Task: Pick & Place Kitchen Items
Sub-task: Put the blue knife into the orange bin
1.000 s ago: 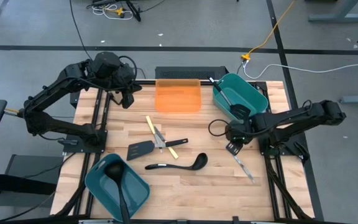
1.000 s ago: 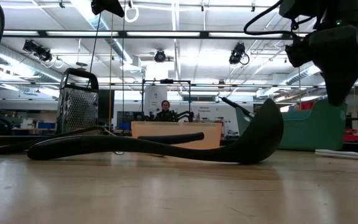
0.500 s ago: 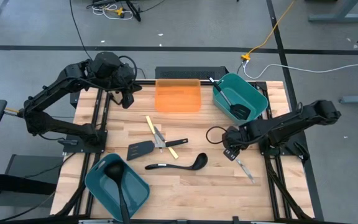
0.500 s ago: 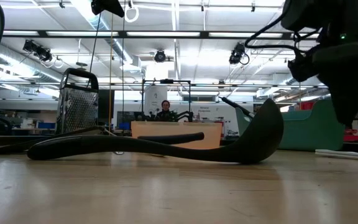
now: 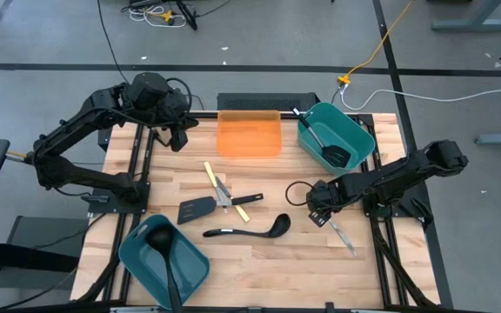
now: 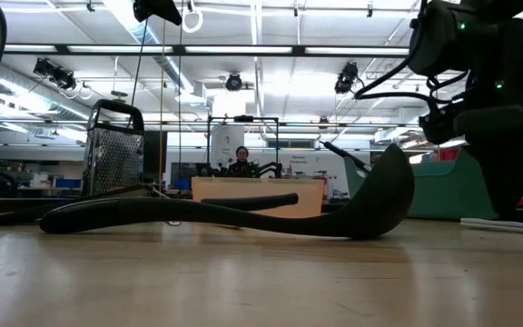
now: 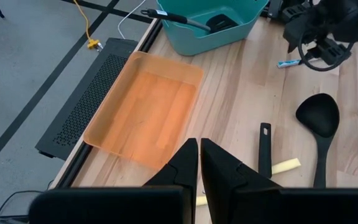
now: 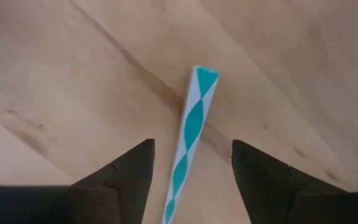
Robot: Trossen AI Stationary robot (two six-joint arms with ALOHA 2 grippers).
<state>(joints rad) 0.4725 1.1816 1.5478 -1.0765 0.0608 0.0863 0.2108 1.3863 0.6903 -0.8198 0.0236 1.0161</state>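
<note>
A slim utensil with a teal-and-white patterned handle (image 8: 191, 127) lies flat on the wooden table near its right edge (image 5: 342, 236). My right gripper (image 8: 191, 180) points down over the handle's end, open, one finger on each side and clear of it (image 5: 318, 216). A black ladle (image 5: 249, 229), a black slotted spatula (image 5: 198, 209), yellow-handled pieces (image 5: 210, 173) and silver cutlery (image 5: 224, 196) lie flat mid-table. My left gripper (image 7: 199, 163) is shut on nothing, raised over the far left (image 5: 179, 139).
A teal bin (image 5: 355, 130) at the far right holds a black spatula. A second teal bin (image 5: 190, 269) at the near left holds a ladle. A flat orange tray (image 5: 249, 135) lies at the far edge. Bare wood lies between the ladle and the right gripper.
My right gripper has come down toward the table and a little toward its near edge, over the end of the teal-and-white handle. The utensil has stayed where it was.
</note>
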